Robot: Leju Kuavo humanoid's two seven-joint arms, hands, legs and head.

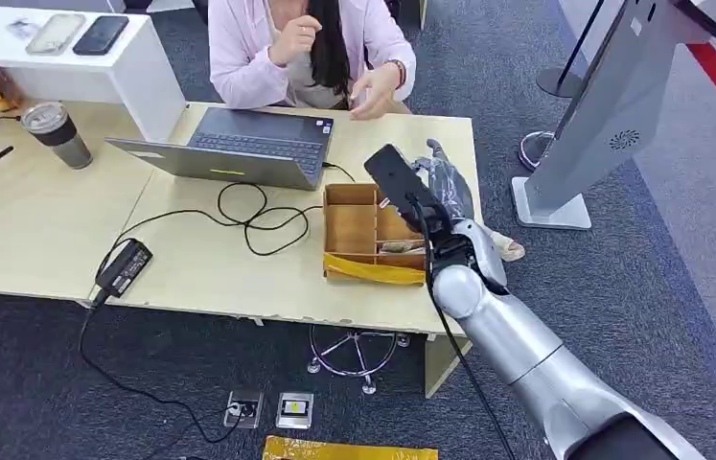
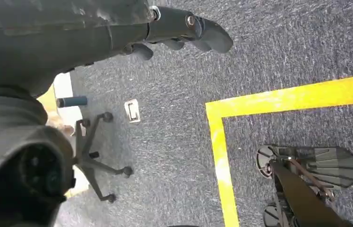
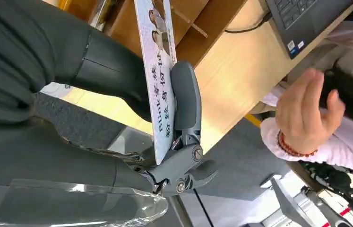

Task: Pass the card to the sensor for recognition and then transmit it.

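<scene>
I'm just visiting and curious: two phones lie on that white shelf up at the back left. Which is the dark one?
The dark phone is the one nearer the laptop on the white shelf; the other phone beside it, farther from the laptop, looks pale and greyish.

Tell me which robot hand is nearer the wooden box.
Right. The right robot hand holds the card just above the wooden box; the left robot hand hangs over the carpet.

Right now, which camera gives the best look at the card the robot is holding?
The right wrist view: the card shows close up, printed face readable, pinched by the right hand. In the head view that hand hides it. The left wrist view faces the floor.
</scene>
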